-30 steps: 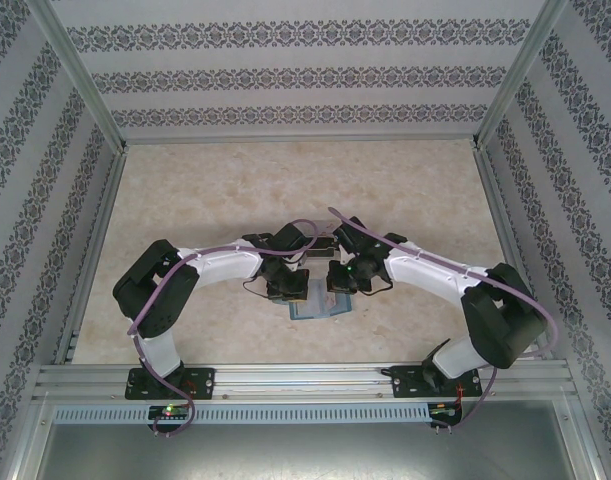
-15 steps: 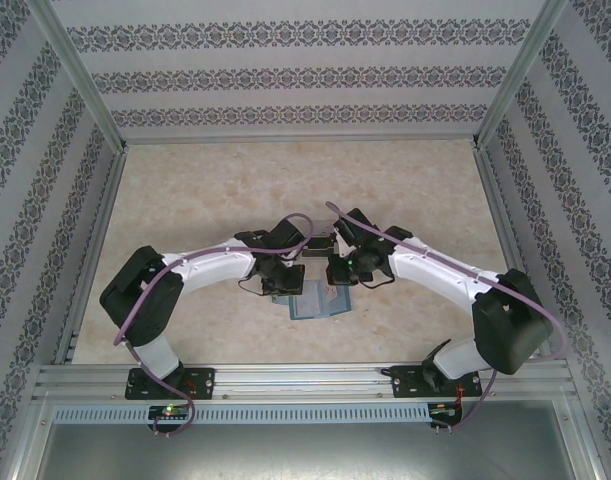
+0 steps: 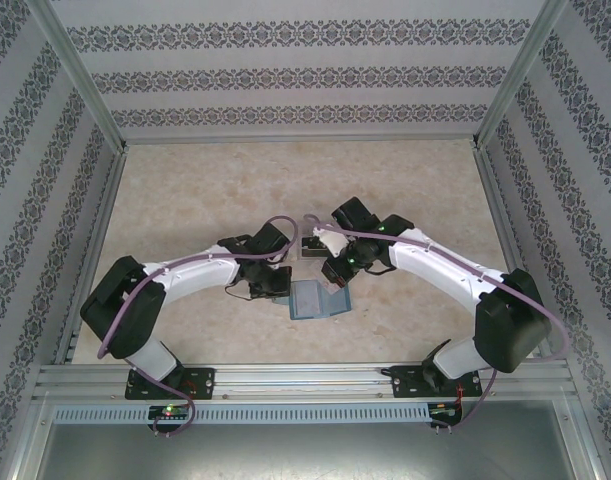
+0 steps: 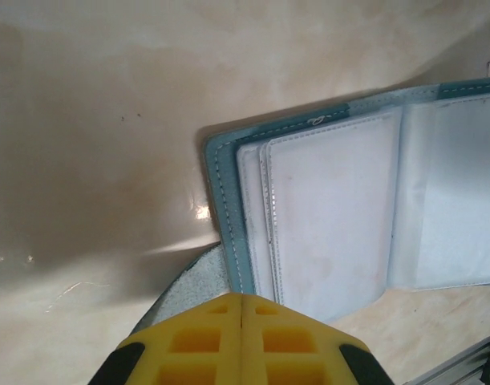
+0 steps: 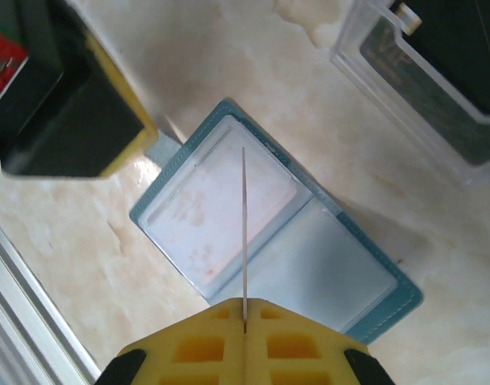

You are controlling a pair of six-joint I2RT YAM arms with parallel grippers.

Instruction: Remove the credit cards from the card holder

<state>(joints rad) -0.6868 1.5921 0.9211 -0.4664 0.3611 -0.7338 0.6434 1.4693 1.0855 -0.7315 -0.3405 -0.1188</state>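
Above open card holder (image 5: 325, 249), right tool (image 5: 245, 305) pinches credit card (image 5: 244, 224) edge-on; left tool (image 4: 241, 300) closed.

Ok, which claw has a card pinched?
The right claw: a thin card stands edge-on in its shut grip, above the open card holder. The left claw is shut beside the grey tab, cardless.

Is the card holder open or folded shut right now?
Open. The card holder lies spread flat on the table, both pale inner pocket halves facing up in the right wrist view.

Card holder (image 5: 309, 241) on table (image 3: 285, 180), tray (image 5: 425, 96) nearby.
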